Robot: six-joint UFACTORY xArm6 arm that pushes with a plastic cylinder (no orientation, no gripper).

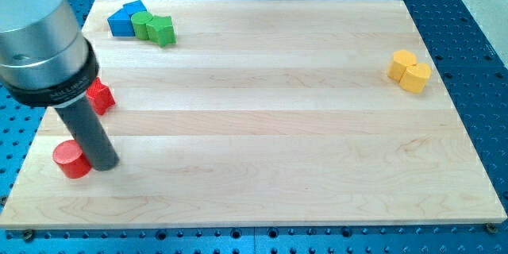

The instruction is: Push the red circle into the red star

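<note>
At the near-left corner of the worktop (262,127), my tip (105,163) touches the right side of the red circle (72,159). The tool is a plain rod, nothing pinched. The red star (101,96) lies farther back, half hidden by the rod. Judgement: I must come round to the circle's near side to push it away from me. Blue block (125,18), green blocks (154,28) and yellow blocks (409,71) stand well apart.

The pale wooden counter (262,127) carries seven small blocks and my tip (105,163). The red circle (71,159) touches my tip on the view's left. The red star (101,96) lies just above my tip, partly hidden by the rod. The blue block (125,19), green circle (142,25) and green block (162,30) cluster further up. Two yellow blocks (409,71) sit far off toward the view's right.
</note>
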